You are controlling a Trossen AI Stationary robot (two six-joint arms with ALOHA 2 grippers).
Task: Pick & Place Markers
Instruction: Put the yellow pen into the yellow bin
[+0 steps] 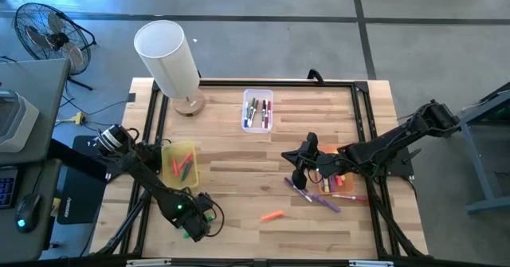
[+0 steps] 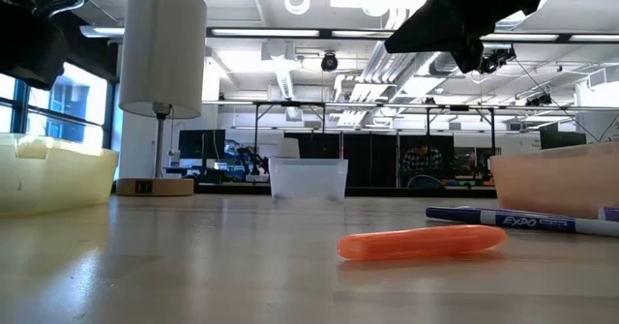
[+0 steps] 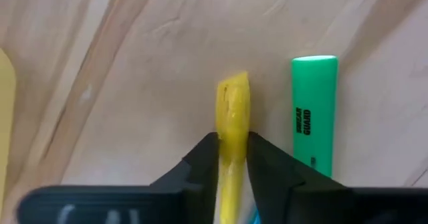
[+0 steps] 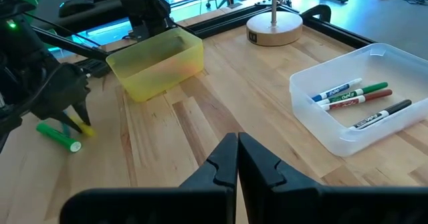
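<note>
My left gripper (image 3: 232, 150) stands near the table's front left, pointing down, shut on a yellow marker (image 3: 232, 107) that lies on the wood. A green marker (image 3: 314, 110) lies beside it, untouched. An orange marker (image 1: 272, 216) lies loose near the front middle. Two purple markers (image 1: 312, 194) lie in front of the orange bin (image 1: 328, 150). My right gripper (image 4: 237, 154) hangs shut and empty above the table by the orange bin. More markers lie in the clear bin (image 1: 247, 125) and the yellow bin (image 1: 167, 151). My left gripper pinches the yellow marker between its two fingers, one on each long side (image 3: 232, 140), some way back from the marker's free end. The fingers come from above, pointing down, and lie across the marker. The marker lies flat on the table.
A white-shaded lamp (image 1: 167, 56) stands at the far left of the table. The yellow bin is just beyond my left gripper, the clear bin at the far middle. Black frame rails (image 1: 362, 115) run along the table's edges. Bare wood lies between the bins.
</note>
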